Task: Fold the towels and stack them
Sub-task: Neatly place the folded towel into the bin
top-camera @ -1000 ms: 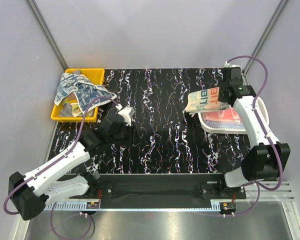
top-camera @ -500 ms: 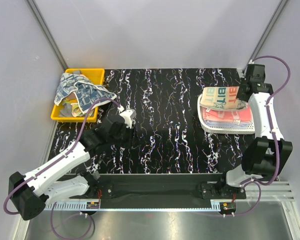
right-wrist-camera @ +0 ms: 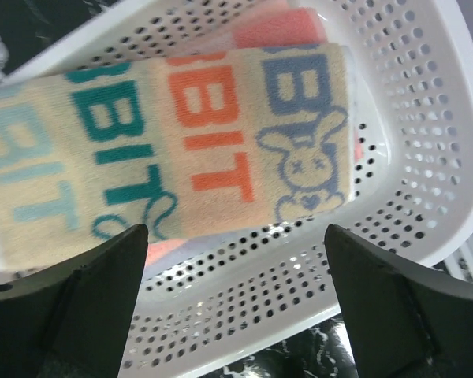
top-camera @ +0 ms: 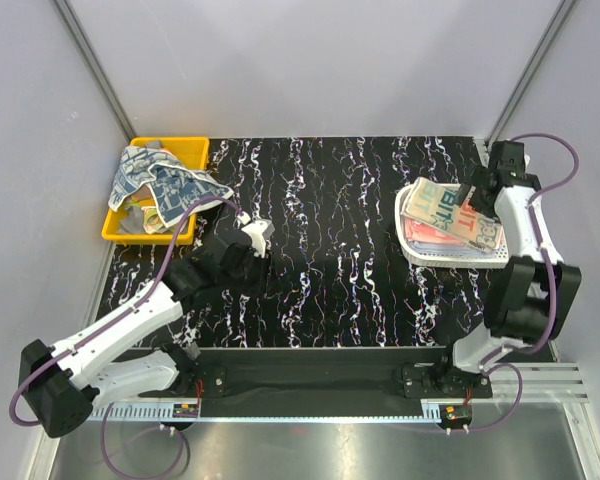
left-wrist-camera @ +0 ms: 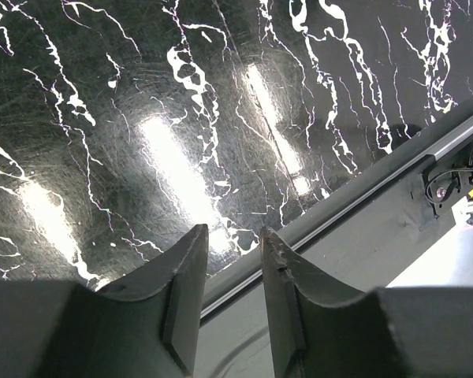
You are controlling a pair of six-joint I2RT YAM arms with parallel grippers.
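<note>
A folded beige towel [top-camera: 442,209] with teal and orange lettering lies on top of pink folded towels [top-camera: 426,234] in the white mesh basket [top-camera: 450,258]. My right gripper [top-camera: 477,190] hovers just above the basket's far right side, open and holding nothing. In the right wrist view its open gripper [right-wrist-camera: 233,236] frames the basket wall [right-wrist-camera: 299,299], with the beige towel [right-wrist-camera: 181,134] lying free beyond the tips. Crumpled blue-patterned towels [top-camera: 160,180] spill over the yellow bin [top-camera: 192,150]. My left gripper [top-camera: 252,232] hangs over the table near the bin, open [left-wrist-camera: 231,236], nothing between its fingers.
The black marbled table [top-camera: 330,220] lies between bin and basket. Grey walls close in the left, back and right. A metal rail [left-wrist-camera: 355,197] runs along the table's near edge by the arm bases.
My right gripper carried the beige towel rightward onto the stack in the basket, then opened and let it go. The left arm barely moved.
</note>
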